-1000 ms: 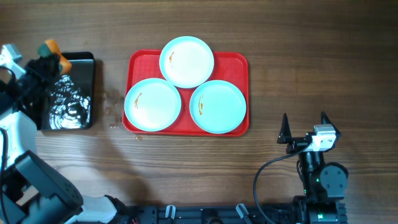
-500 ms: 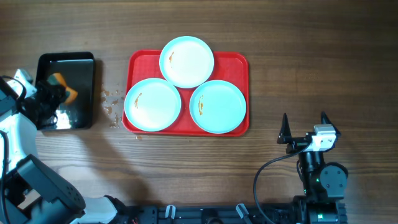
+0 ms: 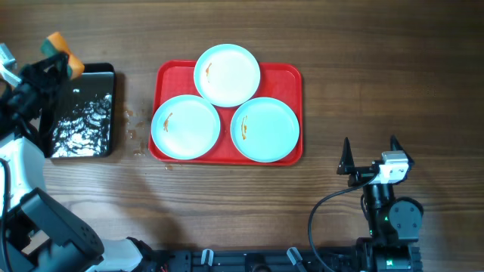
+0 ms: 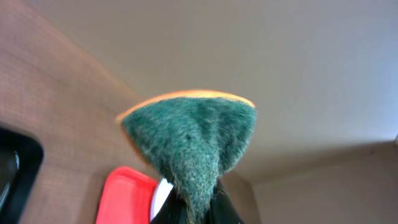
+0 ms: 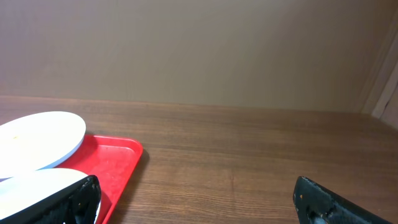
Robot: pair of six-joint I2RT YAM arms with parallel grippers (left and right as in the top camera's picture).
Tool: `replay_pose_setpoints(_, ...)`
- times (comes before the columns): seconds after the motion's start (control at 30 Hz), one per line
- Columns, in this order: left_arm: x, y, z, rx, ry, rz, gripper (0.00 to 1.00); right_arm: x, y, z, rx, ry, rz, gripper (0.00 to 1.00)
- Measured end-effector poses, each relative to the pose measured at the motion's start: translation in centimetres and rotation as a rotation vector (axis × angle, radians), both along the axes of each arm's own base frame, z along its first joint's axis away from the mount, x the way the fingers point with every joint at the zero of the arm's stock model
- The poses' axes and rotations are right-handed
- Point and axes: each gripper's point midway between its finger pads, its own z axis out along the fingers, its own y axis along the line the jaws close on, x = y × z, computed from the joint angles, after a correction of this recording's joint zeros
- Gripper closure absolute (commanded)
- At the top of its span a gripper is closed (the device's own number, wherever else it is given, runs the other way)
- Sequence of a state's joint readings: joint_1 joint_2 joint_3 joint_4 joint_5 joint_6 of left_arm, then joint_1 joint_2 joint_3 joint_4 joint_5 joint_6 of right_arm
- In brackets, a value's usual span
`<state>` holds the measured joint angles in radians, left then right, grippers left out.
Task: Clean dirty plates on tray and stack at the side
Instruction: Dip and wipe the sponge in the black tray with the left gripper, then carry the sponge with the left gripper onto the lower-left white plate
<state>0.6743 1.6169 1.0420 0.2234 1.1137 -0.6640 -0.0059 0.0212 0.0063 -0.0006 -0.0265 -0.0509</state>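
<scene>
Three pale mint-blue plates lie on the red tray [image 3: 289, 75]: one at the back [image 3: 227, 74], one front left [image 3: 186, 126], one front right [image 3: 265, 129]. Each has a small orange-brown smear. My left gripper [image 3: 57, 64] is shut on a green and orange sponge [image 4: 193, 134] and holds it raised at the far left, above the back edge of the black tray [image 3: 83, 113]. My right gripper [image 3: 370, 155] is open and empty, right of the red tray near the front. Its wrist view shows the tray's corner [image 5: 118, 158] and two plates' edges.
The black tray holds glistening water. Small brown specks [image 3: 134, 125] lie on the wood between the two trays. Bare wooden tabletop [image 3: 393, 68] stretches right of the red tray.
My left gripper has lifted the sponge out of the black tray and up toward its back left corner. The water in the tray is rippling. The right arm has not moved.
</scene>
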Motion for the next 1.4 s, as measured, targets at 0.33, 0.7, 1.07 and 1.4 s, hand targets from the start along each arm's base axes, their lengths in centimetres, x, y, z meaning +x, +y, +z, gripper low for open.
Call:
replay_pose_setpoints(0.33, -6.7, 3.1, -14.6, 0.115, 0.696, 0.298, 0.96, 0.0, 0.0, 0.0, 0.0, 0.0, 0.0, 0.0)
replay_pose_setpoints(0.7, -0.8, 2.3, -5.4, 0.075, 0.187, 0.136, 0.96, 0.0, 0.0, 0.0, 0.0, 0.0, 0.0, 0.0)
replay_pose_setpoints(1.07, -6.4, 4.0, -14.5, 0.106, 0.69, 0.335, 0.96, 0.0, 0.0, 0.0, 0.0, 0.0, 0.0, 0.0)
replay_pose_setpoints(1.4, -0.8, 4.2, -7.3, 0.043, 0.286, 0.264, 0.96, 0.0, 0.0, 0.0, 0.0, 0.0, 0.0, 0.0)
